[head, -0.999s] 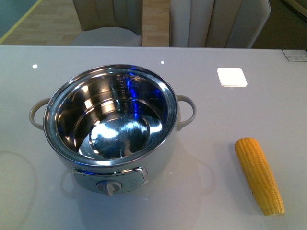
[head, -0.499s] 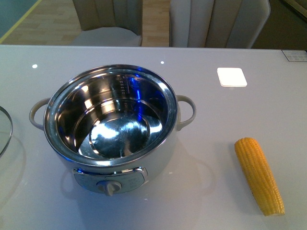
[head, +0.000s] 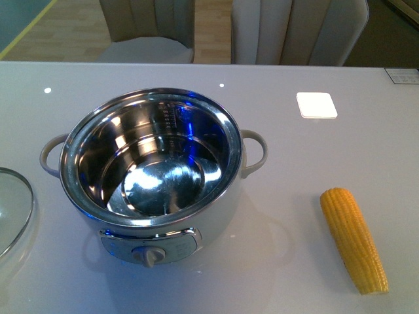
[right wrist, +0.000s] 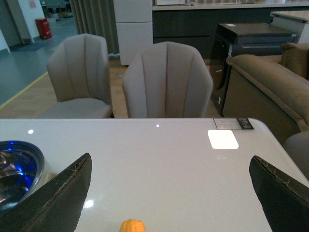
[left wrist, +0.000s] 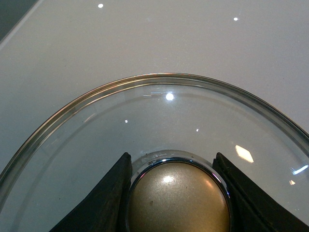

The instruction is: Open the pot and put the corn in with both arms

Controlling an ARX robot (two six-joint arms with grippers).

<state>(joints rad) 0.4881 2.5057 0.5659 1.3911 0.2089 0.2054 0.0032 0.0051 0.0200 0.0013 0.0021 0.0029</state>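
The pot [head: 154, 173] stands open on the table, left of centre, its shiny steel inside empty, control knob facing me. The corn [head: 353, 239] lies on the table to the pot's right, apart from it; its tip shows in the right wrist view [right wrist: 132, 225]. The glass lid [head: 12, 209] shows at the front view's left edge, left of the pot. My left gripper [left wrist: 177, 193] is shut on the lid's gold knob [left wrist: 178, 198], its fingers [left wrist: 108, 198] on both sides. My right gripper [right wrist: 169, 198] is open wide and empty, on the near side of the corn. Neither arm shows in the front view.
A white square pad [head: 317, 104] lies on the table at the back right. Two grey chairs [right wrist: 166, 79] stand behind the far table edge. The pot's rim [right wrist: 19, 169] shows at the right wrist view's side.
The glass lid has come into the front view at the left edge, moving rightward and lower. The pot and corn have not moved.
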